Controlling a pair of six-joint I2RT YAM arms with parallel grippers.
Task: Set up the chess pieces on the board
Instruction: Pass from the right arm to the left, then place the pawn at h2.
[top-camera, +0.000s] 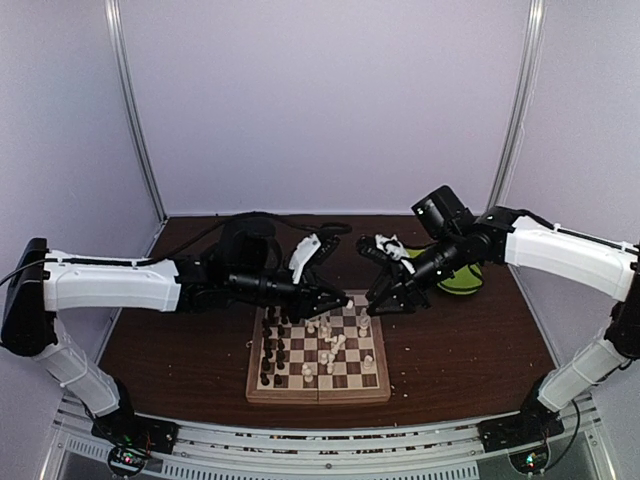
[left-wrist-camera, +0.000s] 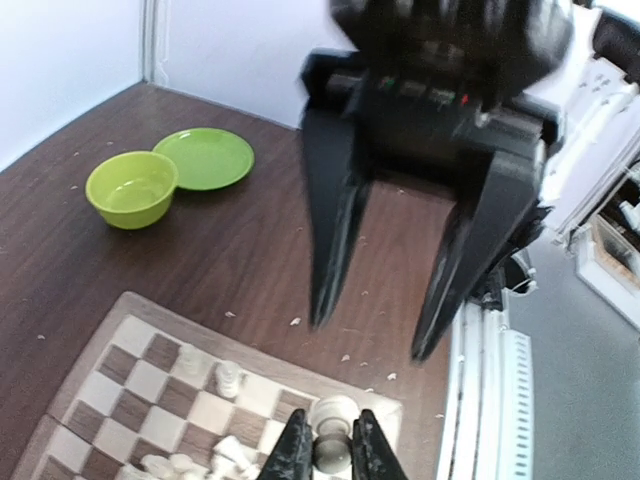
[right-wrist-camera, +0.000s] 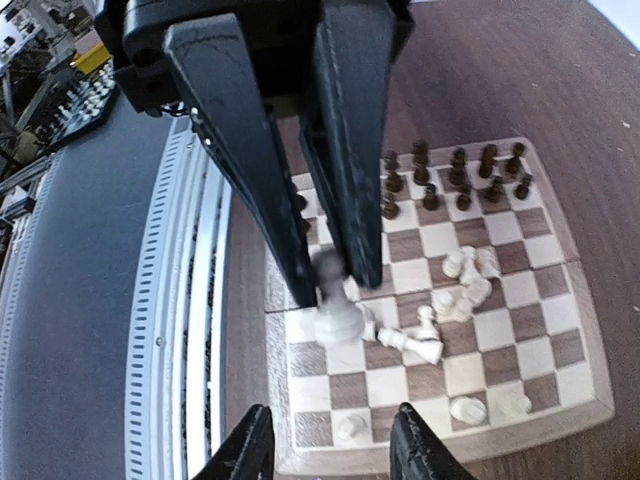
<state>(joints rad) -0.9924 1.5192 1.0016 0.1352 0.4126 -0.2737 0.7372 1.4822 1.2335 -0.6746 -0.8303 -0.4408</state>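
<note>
1. The left tool (left-wrist-camera: 329, 448) is narrowed onto a cream chess piece (left-wrist-camera: 333, 420), with one finger at each side of its upright body.
2. The held piece hangs above the board (top-camera: 318, 394). In the right wrist view it looks much larger than the pieces on the squares, and it overlaps the squares by the board's near edge.
3. The right tool (right-wrist-camera: 331, 415) is spread wide with nothing between its fingers. It hovers just beside the left tool, fingers slanting down toward it.
4. Below both tools, the board lies flat on the tabletop (top-camera: 460, 350) between the two arms.
5. The dark pieces (right-wrist-camera: 455, 175) stand upright in two rows along the board's left side.
6. The cream pieces (right-wrist-camera: 462, 290) are loosely bunched near the middle. Several are tipped over, and a few stand alone toward the right side.
7. Further out, on the far right of the tabletop, a green bowl (left-wrist-camera: 132, 187) sits just beside a green plate (left-wrist-camera: 205, 157).
8. Small white crumbs (left-wrist-camera: 295, 321) dot the wood around the board.
</note>
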